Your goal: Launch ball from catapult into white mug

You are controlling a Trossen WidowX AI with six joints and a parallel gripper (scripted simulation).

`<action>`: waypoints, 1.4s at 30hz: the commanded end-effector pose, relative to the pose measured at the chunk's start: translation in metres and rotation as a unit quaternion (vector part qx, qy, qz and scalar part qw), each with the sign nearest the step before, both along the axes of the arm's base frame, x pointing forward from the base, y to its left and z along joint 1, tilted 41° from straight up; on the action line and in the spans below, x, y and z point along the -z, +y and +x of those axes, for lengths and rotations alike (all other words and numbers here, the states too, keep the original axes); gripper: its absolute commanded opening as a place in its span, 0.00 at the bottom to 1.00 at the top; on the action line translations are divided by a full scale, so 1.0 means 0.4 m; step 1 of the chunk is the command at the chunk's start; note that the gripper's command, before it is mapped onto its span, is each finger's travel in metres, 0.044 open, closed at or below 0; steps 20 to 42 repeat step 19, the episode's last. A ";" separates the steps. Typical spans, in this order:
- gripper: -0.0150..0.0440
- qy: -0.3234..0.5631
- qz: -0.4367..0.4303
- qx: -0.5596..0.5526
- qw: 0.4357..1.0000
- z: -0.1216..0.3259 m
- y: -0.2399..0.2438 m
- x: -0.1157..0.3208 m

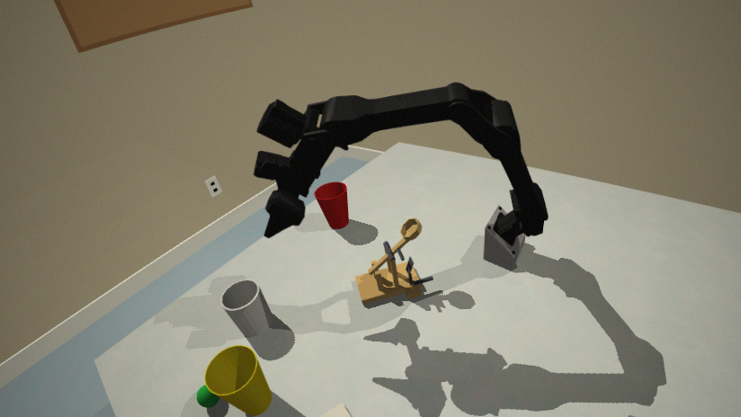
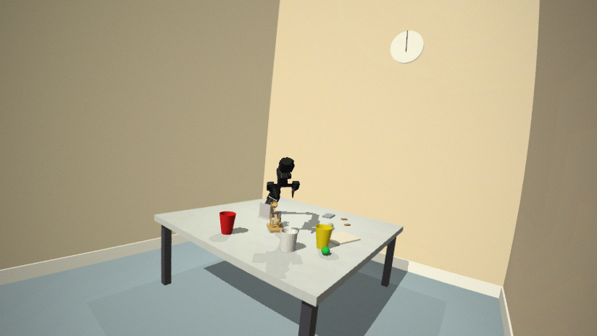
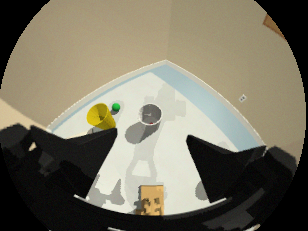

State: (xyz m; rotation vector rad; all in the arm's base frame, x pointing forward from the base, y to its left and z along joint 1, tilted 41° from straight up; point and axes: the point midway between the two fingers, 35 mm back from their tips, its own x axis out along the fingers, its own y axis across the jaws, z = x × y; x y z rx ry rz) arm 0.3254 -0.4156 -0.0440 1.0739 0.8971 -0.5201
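My gripper (image 2: 284, 196) (image 3: 152, 135) is open and empty, high above the table on the white mug's side of the catapult. The wooden catapult (image 1: 369, 292) (image 2: 274, 227) (image 3: 151, 191) stands on the table in front of the arm's base. Its arm slants up, and no ball shows in its spoon (image 1: 411, 228). The white mug (image 1: 248, 313) (image 2: 288, 240) (image 3: 150, 115) stands upright beyond the catapult. A green ball (image 1: 207, 396) (image 2: 325, 250) (image 3: 116, 106) lies beside the yellow mug. A pale ball (image 2: 330, 224) shows partly behind that mug in the exterior view.
The yellow mug (image 1: 254, 394) (image 2: 323, 237) (image 3: 99, 116) stands near the white mug. The red mug (image 1: 335, 209) (image 2: 227, 223) stands across the catapult from it. A cream pad (image 2: 347, 238), a grey slab (image 2: 328, 215) and two small orange pieces lie on the far side in the exterior view.
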 end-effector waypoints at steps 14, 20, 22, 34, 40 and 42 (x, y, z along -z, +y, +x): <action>1.00 -0.001 -0.001 0.000 1.000 0.000 0.000 -0.003; 1.00 -0.001 -0.001 0.000 1.000 0.000 0.000 -0.003; 1.00 -0.001 -0.001 0.000 1.000 0.000 0.000 -0.003; 1.00 -0.001 -0.001 0.000 1.000 0.000 0.000 -0.003; 1.00 -0.001 -0.001 0.000 1.000 0.000 0.000 -0.003; 1.00 -0.001 -0.001 0.000 1.000 0.000 0.000 -0.003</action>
